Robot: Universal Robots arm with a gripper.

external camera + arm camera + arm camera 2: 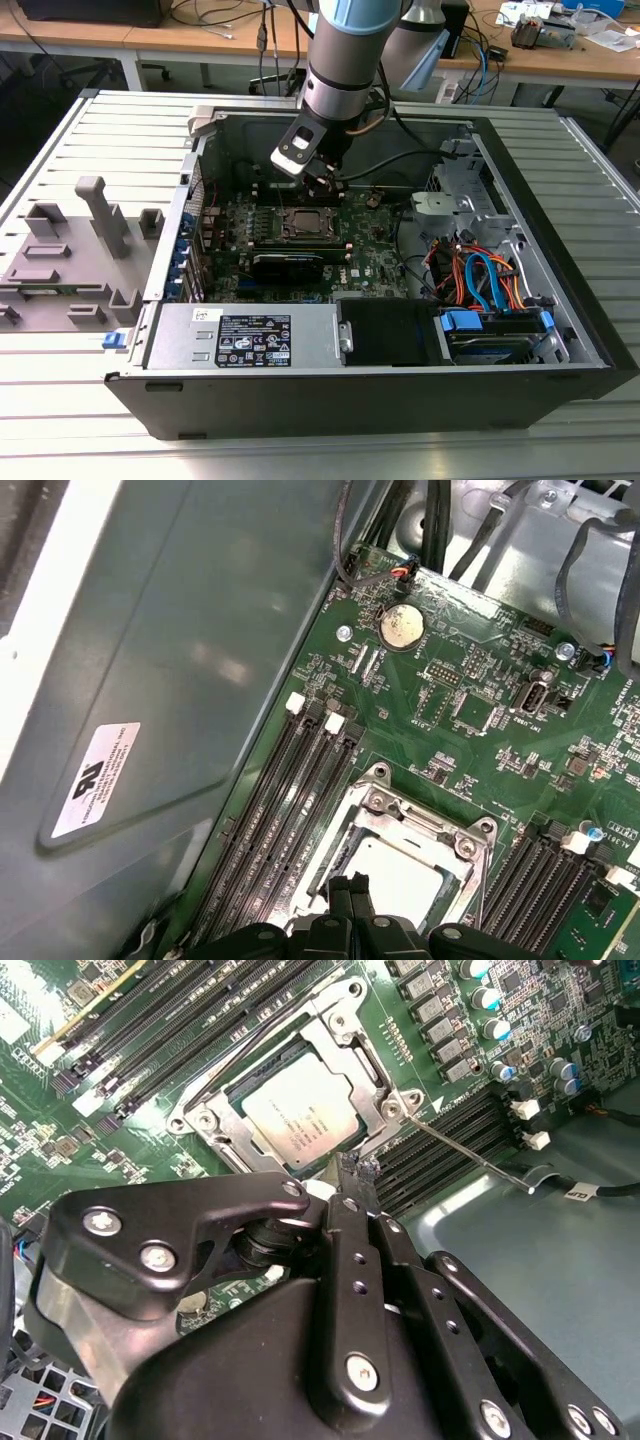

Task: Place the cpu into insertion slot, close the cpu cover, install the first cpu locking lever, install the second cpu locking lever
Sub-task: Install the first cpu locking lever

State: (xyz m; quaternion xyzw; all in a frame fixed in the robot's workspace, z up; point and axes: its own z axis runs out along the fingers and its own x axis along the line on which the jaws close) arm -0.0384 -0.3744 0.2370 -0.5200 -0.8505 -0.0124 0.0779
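The cpu [298, 1120] lies flat in the insertion slot [300, 222] on the green board, silver top up. The cpu cover [372, 1068] is a silver frame lying down around the chip; it is also seen in the first wrist view [425, 825]. One thin wire locking lever [470, 1150] sticks out from the socket corner over the black memory slots. The other lever [262, 1032] runs along the socket's opposite side. My gripper [350, 1172] hovers just beside the socket's edge, fingers pressed together with nothing between them. It also shows from the other views [347, 885] [324, 185].
The open computer case [560, 210] surrounds the board with tall metal walls. Black memory slots [285, 810] flank the socket. A long black card [288, 262] sits in front of it, a power supply [250, 335] and coloured cables [480, 280] nearer the front. A grey fixture [70, 250] stands outside.
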